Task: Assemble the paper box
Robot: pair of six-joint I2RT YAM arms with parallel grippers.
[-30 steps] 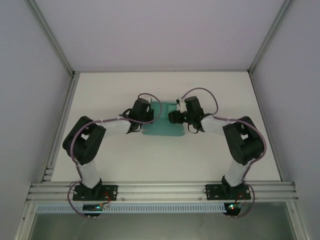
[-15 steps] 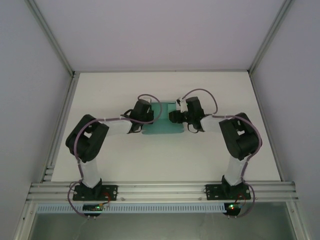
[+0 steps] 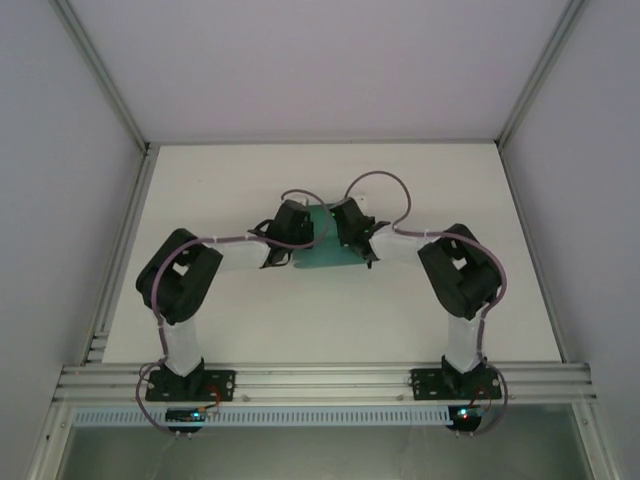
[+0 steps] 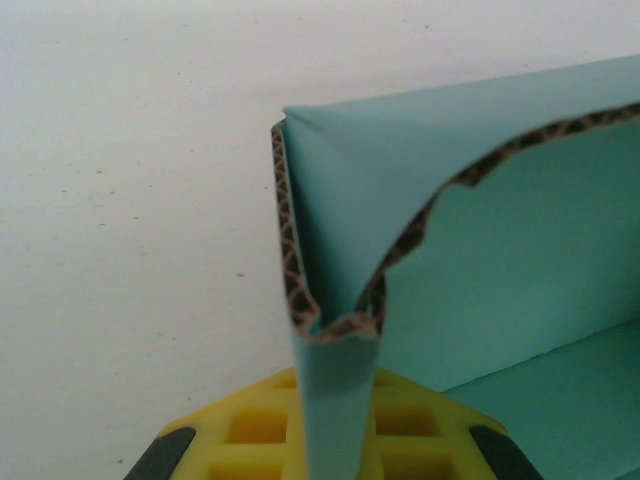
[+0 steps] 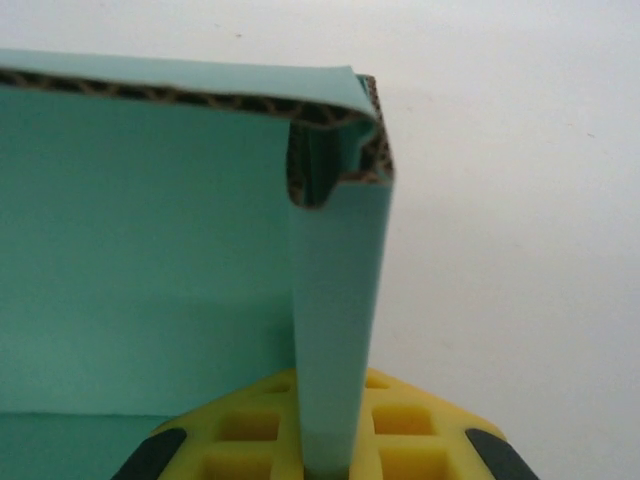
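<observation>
Paper box (image 3: 322, 258), partly folded upright, white table (image 3: 300, 320) around

Right arm (image 3: 458, 278): swings inward, its elbow now further left.
Right gripper (image 3: 346, 228): shifts left, ending near the left gripper (image 3: 298, 228); its jaws close onto a standing wall of the paper box (image 3: 326, 258).
Paper box: less teal shows between the arms than before.

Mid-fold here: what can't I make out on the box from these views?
1. Top external: end walls of the paper box sit under the left gripper and right gripper; its fold lines are too small to read.
2. Left wrist: the box runs off the right edge; the folded wall covers the pinch point.
3. Right wrist: the box runs off the left edge; its floor barely shows.
</observation>
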